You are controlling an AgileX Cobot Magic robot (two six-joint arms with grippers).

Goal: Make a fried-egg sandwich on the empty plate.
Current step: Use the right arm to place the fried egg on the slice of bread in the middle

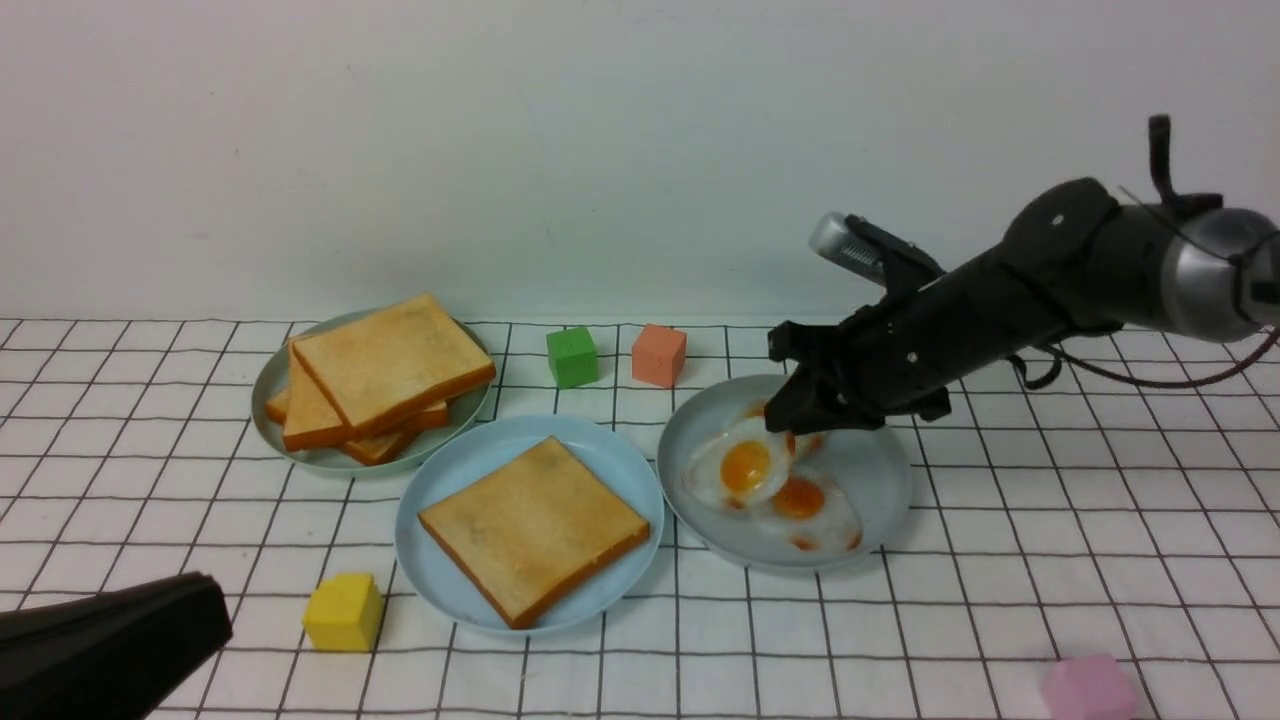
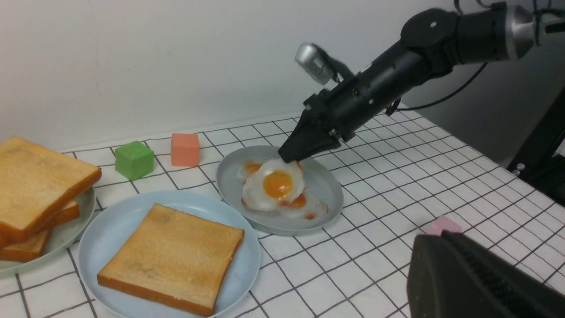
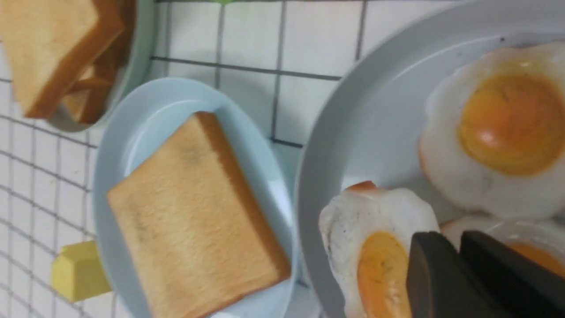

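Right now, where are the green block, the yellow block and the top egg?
green block (image 1: pixel 574 366), front view, front face.
yellow block (image 1: pixel 340 622), front view, front face.
top egg (image 1: pixel 746 467), front view, its yolk.

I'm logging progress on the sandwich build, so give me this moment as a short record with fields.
sky-blue plate: one toast slice, no egg on it yet
grey-green plate: toast stack
grey-blue plate: top fried egg overlapping the other fried eggs
right gripper: shut on the top fried egg's edge, over the grey-blue plate
left gripper: shut, empty, low at the near left
loose items: green cube, orange cube, yellow cube, pink cube
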